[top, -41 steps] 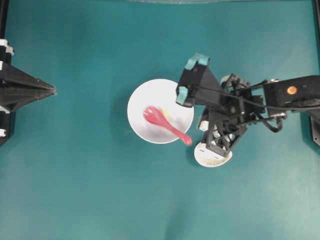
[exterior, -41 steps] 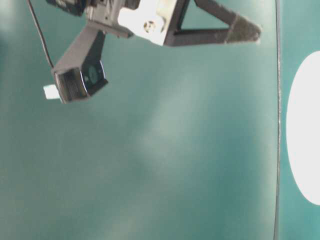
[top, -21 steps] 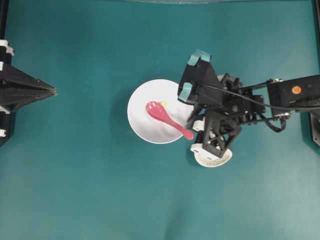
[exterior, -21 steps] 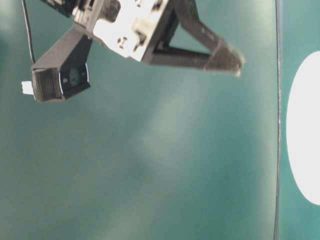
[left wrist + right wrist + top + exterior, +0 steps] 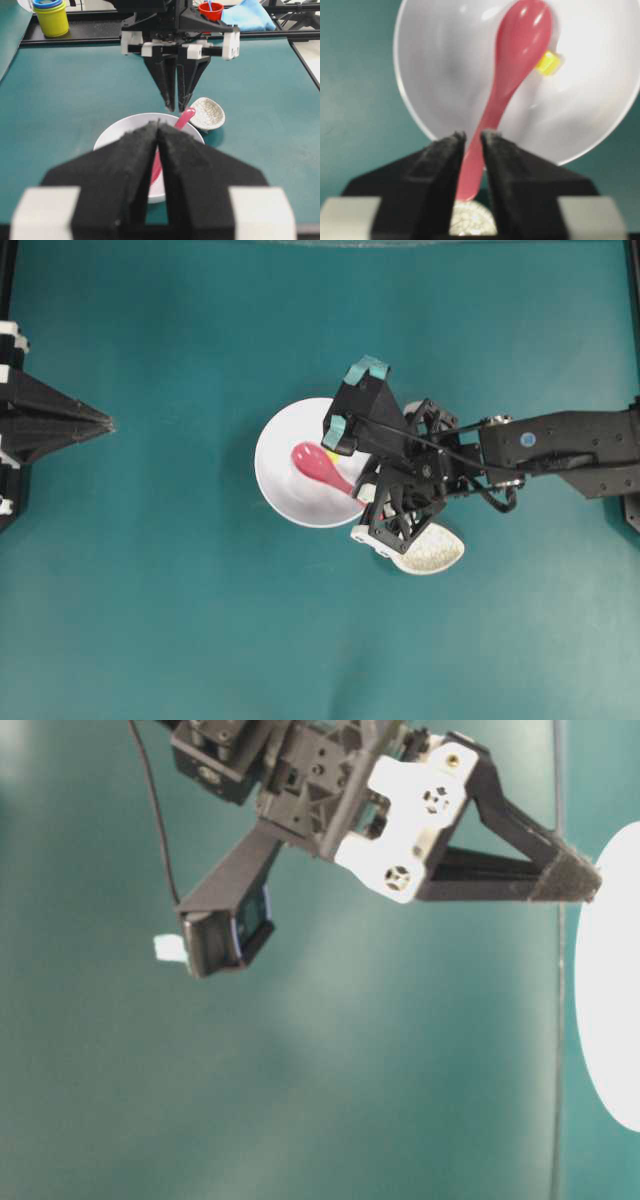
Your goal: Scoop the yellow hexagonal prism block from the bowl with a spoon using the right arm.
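The white bowl (image 5: 285,480) sits mid-table with the pink-red spoon (image 5: 318,464) lying in it, scoop down inside and handle out over the rim. In the right wrist view the yellow hexagonal prism block (image 5: 548,63) lies on the bowl's floor just right of the scoop (image 5: 525,30), outside it. My right gripper (image 5: 473,136) is open, and its jaws straddle the spoon handle (image 5: 472,170) with a thin gap showing on the right side. My left gripper (image 5: 158,127) is shut and empty at the far left (image 5: 100,423).
The speckled beige spoon rest (image 5: 435,552) lies just in front of the bowl's right edge, partly under my right arm (image 5: 560,440). Yellow and blue cups (image 5: 51,15) and a blue cloth (image 5: 247,14) stand beyond the table's far edge.
My right arm swung left and down over the bowl's rim, so its jaws now straddle the spoon handle and stand wider. The spoon shifted slightly in the bowl. The left arm stayed still.
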`<state>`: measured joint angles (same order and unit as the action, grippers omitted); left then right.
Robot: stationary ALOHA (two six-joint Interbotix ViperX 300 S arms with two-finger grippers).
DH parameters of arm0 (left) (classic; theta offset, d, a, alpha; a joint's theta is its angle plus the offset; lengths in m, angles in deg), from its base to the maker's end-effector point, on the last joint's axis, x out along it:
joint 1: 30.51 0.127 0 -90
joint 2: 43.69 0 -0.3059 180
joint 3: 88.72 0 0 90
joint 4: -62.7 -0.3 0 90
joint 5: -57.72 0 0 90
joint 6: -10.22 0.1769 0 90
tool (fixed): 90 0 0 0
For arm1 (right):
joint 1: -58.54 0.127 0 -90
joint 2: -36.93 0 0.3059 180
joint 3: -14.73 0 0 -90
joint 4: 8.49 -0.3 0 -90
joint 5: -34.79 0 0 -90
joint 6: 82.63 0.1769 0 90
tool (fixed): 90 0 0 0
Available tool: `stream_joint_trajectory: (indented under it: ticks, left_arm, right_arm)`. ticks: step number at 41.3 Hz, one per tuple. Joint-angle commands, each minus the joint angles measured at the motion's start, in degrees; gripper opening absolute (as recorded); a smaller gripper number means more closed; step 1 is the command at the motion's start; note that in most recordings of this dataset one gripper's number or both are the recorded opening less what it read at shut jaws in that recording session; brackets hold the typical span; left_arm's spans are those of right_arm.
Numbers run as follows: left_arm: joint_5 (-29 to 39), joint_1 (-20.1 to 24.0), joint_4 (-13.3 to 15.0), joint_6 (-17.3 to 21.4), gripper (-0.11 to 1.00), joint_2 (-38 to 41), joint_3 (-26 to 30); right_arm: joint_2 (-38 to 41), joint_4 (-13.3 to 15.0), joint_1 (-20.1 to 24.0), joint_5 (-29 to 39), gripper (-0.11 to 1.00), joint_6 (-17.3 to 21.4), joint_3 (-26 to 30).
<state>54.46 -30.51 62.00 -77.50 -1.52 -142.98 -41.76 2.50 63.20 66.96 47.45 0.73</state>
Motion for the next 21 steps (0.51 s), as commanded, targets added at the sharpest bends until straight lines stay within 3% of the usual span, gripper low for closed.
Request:
stream_joint_trajectory:
  ticks: [1,6,10,21]
  left_arm:
    - [-0.2,-0.2,0.0,0.1,0.09,0.2,1.8]
    - [-0.2,-0.2,0.0,0.1,0.09,0.3,1.8]
    - [-0.2,-0.2,0.0,0.1,0.09,0.3,1.8]
    - [0.3,-0.2,0.0,0.1,0.09,0.3,1.8]
  right_arm:
    - [-0.7,2.4,0.1,-0.3,0.36,1.4,1.8]
    - [0.3,3.9,0.1,-0.3,0.55,2.7,2.4]
    - [1.3,3.8,0.1,-0.2,0.63,3.2,2.5]
    - [3.4,3.3,0.3,-0.2,0.61,5.4,2.5]
